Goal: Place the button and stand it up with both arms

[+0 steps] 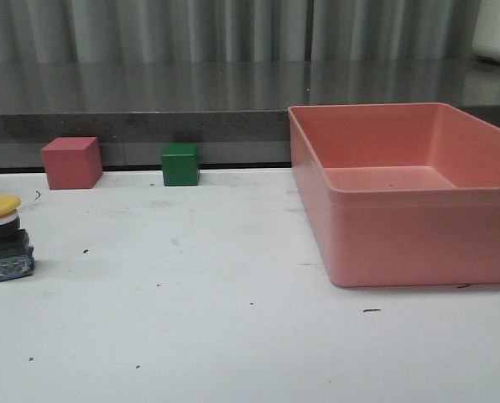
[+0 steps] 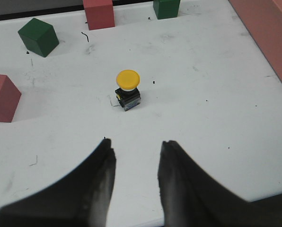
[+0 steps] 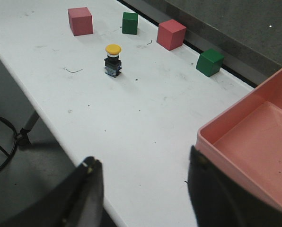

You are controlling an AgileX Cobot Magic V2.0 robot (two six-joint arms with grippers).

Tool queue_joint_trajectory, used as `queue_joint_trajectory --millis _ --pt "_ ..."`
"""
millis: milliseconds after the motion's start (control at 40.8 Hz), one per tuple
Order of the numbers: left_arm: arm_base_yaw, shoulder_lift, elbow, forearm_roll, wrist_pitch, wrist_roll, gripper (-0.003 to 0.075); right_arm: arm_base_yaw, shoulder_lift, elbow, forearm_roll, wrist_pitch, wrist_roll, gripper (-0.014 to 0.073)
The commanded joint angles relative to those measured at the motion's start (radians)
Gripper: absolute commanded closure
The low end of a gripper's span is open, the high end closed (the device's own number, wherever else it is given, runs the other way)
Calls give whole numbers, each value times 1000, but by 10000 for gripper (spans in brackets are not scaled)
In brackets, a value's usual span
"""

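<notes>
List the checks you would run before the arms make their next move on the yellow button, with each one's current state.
1. Button stands upright, yellow cap on top: ok.
2. Button rests on the white table, not in the pink bin: ok.
3. Left gripper open and holding nothing, apart from the button: ok.
4. Right gripper open and holding nothing, far from the button: ok.
5. Space around the button free of the red cubes and green cubes: ok, none touches it.
6. Button base sits flat and stable: ok, it stands upright.
</notes>
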Motion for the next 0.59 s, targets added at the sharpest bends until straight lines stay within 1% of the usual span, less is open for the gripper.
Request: queue_joint_trajectory --millis 0,25,98,147,172,564 --pt "-6 5 -36 0 -71 -6 629 -5 5 -25 -5 -56 -11 412" --pt "-6 5 -36 0 -76 -6 649 -5 5 -25 -5 -51 -11 482" --pt "-6 5 -36 0 -87 -6 717 -5 5 -25 -5 -40 -11 650" --pt "-6 5 -36 0 -87 -6 739 -5 5 -25 -5 -39 -11 715" --pt "-6 5 -36 0 -87 -6 740 -5 5 -25 -5 -39 -11 706" --pt "-6 5 -36 0 -87 -6 740 -5 5 -25 -5 -39 -11 711"
